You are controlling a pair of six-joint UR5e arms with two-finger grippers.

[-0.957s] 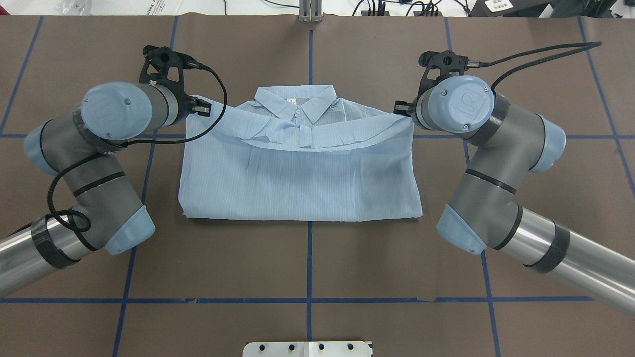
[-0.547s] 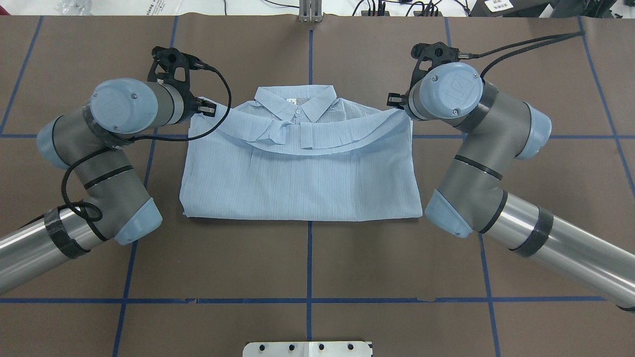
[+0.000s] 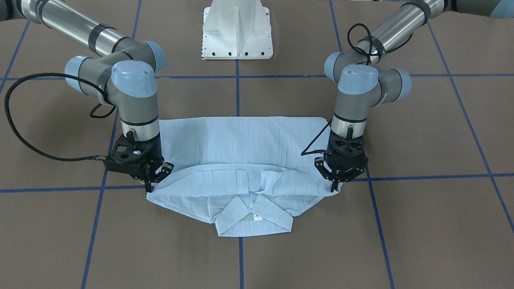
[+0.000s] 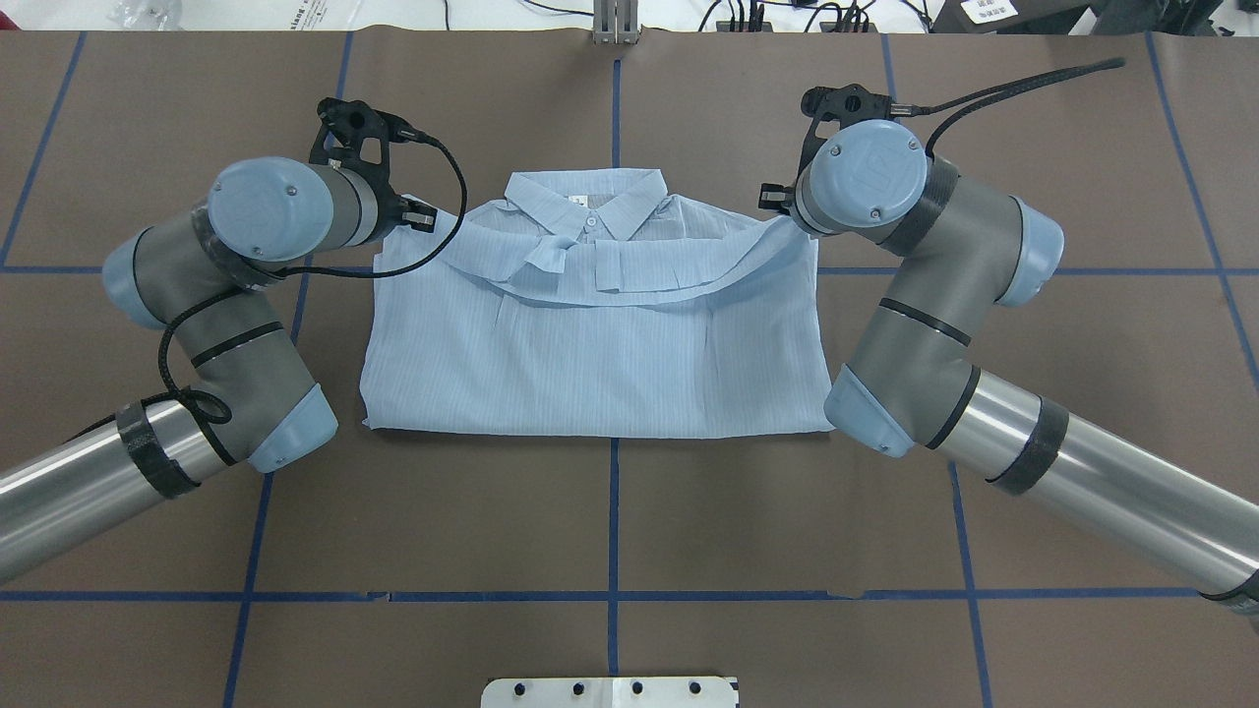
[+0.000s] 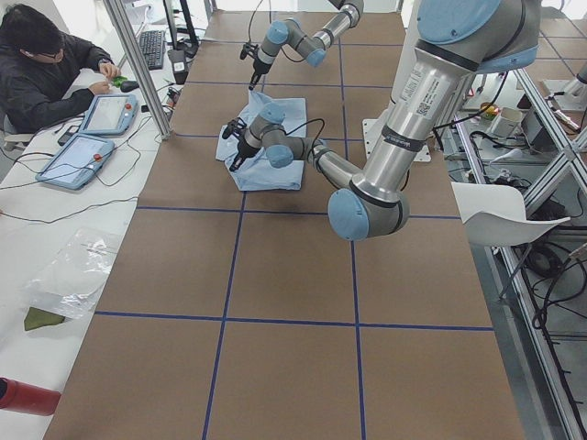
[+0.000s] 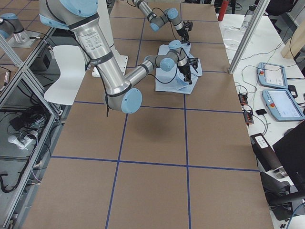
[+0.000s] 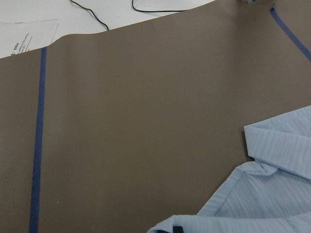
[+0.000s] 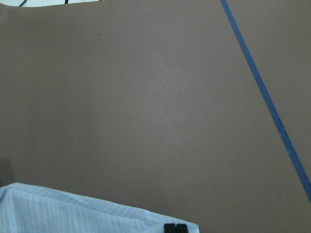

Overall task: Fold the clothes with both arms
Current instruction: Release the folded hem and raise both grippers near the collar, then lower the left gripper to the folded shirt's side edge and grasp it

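The light blue shirt (image 4: pixel 590 354) lies flat on the brown table, collar (image 4: pixel 590 202) at the far side. Its lower part is folded up, and the folded edge sags in a curve just below the collar. My left gripper (image 4: pixel 421 218) is shut on that edge's left corner; it also shows in the front view (image 3: pixel 334 185). My right gripper (image 4: pixel 777 202) is shut on the right corner, seen in the front view (image 3: pixel 149 185) too. Both hold their corners low over the shirt's shoulders. The right wrist view shows closed fingertips (image 8: pixel 175 228) on cloth.
The white pedestal base (image 3: pixel 237 28) stands at the robot's side of the table. Blue tape lines (image 4: pixel 614 511) cross the brown table cover. A metal plate (image 4: pixel 610 691) sits at the near edge. An operator (image 5: pixel 37 64) with tablets (image 5: pixel 78 158) sits beyond the far edge.
Both grippers have moved down toward the table, carrying the folded edge with them. The edge still lies just below the collar.
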